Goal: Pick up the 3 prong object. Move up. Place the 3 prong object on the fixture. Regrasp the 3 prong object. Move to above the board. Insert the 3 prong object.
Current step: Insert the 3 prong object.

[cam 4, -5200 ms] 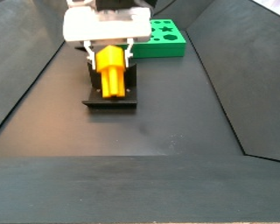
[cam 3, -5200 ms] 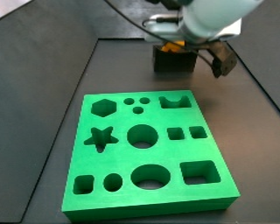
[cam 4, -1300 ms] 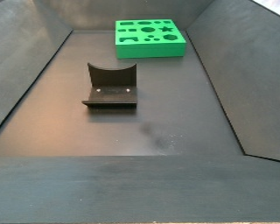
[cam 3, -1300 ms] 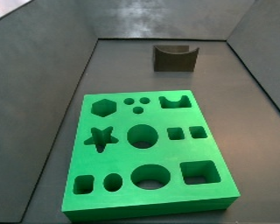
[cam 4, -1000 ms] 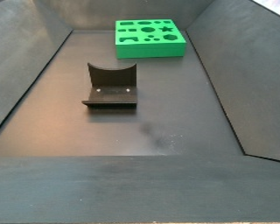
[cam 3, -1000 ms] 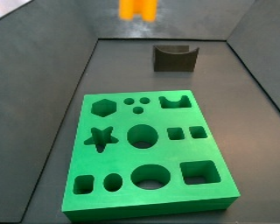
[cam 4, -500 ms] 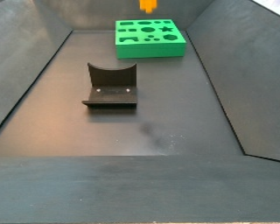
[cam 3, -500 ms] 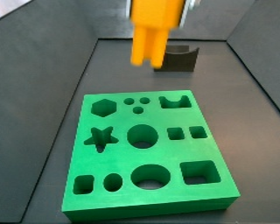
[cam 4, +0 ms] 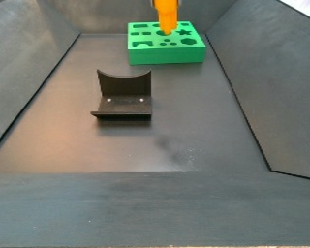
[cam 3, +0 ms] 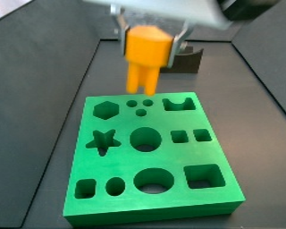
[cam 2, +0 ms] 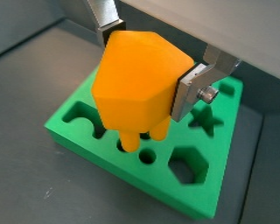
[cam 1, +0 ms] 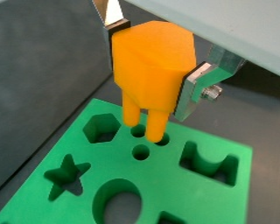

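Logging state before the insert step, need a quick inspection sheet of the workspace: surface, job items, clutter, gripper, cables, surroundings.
Surface: dark matte floor, bare apart from the rig parts.
3 prong object: orange, held upright, prongs pointing down over the board's three small round holes; not seated yet.
Board: green, flat on the floor, all cut-outs empty.
Fixture: empty, standing apart from the board.
Clutter: nothing seen.
Gripper: above the board, silver fingers clamped on the piece's body.
Cables: nothing seen.
Surroundings: dark sloped walls around the floor.
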Robot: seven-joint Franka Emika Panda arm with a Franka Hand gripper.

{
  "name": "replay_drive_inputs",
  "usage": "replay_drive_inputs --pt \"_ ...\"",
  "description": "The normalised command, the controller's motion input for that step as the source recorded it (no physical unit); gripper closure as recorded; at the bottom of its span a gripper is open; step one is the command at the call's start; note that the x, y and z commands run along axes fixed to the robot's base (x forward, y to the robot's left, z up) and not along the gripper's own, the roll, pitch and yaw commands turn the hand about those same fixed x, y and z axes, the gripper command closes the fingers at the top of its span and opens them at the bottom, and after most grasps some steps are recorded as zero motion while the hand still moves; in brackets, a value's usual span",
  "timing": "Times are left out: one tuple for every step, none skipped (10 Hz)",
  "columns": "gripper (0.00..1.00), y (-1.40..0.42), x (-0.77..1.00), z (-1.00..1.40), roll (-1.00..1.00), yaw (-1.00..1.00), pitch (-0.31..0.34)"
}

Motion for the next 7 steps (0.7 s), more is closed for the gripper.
replay_drive_inputs --pt "1.0 0.0 -0.07 -0.17 0.05 -1.0 0.0" --pt "1.0 0.0 -0.17 -0.14 0.06 -0.94 0.0" --pt "1.0 0.0 -0.17 -0.14 0.0 -0.94 0.0" --pt "1.0 0.0 -0.09 -0.11 0.0 -0.96 0.0" --pt "1.0 -0.01 -0.05 -0.12 0.0 -0.96 0.0" --pt "1.0 -0.02 0.0 -0.11 0.0 -0.92 0.0" --pt "1.0 -0.01 0.0 -0.11 0.0 -0.91 0.0"
